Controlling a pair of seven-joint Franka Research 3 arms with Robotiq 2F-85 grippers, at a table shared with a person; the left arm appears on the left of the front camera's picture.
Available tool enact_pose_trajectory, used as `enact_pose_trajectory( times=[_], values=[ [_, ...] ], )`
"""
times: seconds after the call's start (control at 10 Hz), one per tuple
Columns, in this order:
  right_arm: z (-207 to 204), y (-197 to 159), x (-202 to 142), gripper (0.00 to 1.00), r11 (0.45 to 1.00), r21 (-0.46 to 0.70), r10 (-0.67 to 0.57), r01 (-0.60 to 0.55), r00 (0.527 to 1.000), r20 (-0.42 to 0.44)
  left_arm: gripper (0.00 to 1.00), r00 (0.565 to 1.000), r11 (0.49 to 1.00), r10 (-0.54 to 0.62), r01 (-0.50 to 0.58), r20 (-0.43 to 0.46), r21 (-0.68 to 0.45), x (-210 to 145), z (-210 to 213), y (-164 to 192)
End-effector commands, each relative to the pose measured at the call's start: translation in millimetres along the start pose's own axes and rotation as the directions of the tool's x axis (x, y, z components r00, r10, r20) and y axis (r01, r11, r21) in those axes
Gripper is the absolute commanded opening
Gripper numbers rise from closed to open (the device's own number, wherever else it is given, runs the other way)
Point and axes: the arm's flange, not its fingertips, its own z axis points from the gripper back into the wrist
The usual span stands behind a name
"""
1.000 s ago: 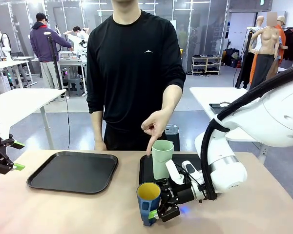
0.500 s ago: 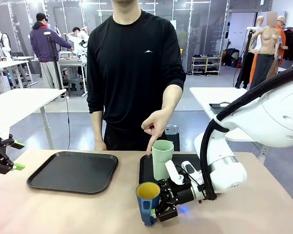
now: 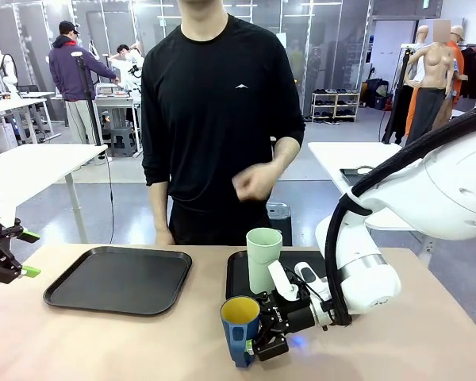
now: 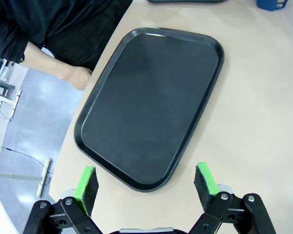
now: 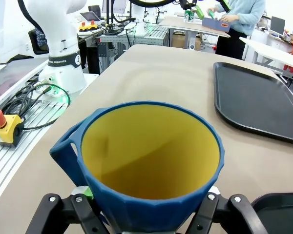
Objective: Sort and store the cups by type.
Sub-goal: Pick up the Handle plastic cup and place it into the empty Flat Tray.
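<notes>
A dark blue handled mug (image 3: 240, 329) with a yellow inside stands near the table's front edge, and my right gripper (image 3: 258, 345) is shut on its side. The right wrist view looks down into the mug (image 5: 151, 161), with the right gripper (image 5: 151, 217) hugging its wall. A tall pale mint-green tumbler (image 3: 262, 258) stands upright on the right black tray (image 3: 236, 279), just behind the mug. My left gripper (image 3: 29, 254) hovers open at the table's far left edge. In its own view the left gripper (image 4: 146, 178) holds nothing, above the left tray's (image 4: 151, 97) near edge.
The left black tray (image 3: 119, 279) lies bare. A person in black stands at the far side, one hand (image 3: 254, 182) held at waist height and a forearm (image 4: 63, 73) by the table edge. My right arm's white body (image 3: 365, 278) fills the table's right side.
My right gripper has shut on the blue mug, which shifted slightly left. The person's hand, which pointed down at the right tray, has drawn back up to the waist.
</notes>
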Motion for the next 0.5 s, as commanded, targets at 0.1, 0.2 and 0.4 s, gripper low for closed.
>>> enact_pose_trajectory(
  times=[0.1, 0.2, 0.4],
  values=[
    [-1, 9, 25, 0.19, 1.0, -0.015, 0.004, -0.003, 0.999, 0.044, 1.0, 1.0, 1.0, -0.02, 0.02, -0.006, 0.018, -2, -2, -3],
    [1, 13, 39, 0.19, 0.999, -0.032, 0.012, -0.011, 0.999, 0.043, 1.0, 1.0, 1.0, -0.02, 0.02, -0.006, 0.018, -2, -2, -3],
    [2, 21, 73, 0.19, 0.998, -0.035, 0.056, -0.054, 0.996, 0.067, 1.0, 1.0, 1.0, -0.02, 0.02, -0.006, 0.018, -2, -2, -3]
  ],
)
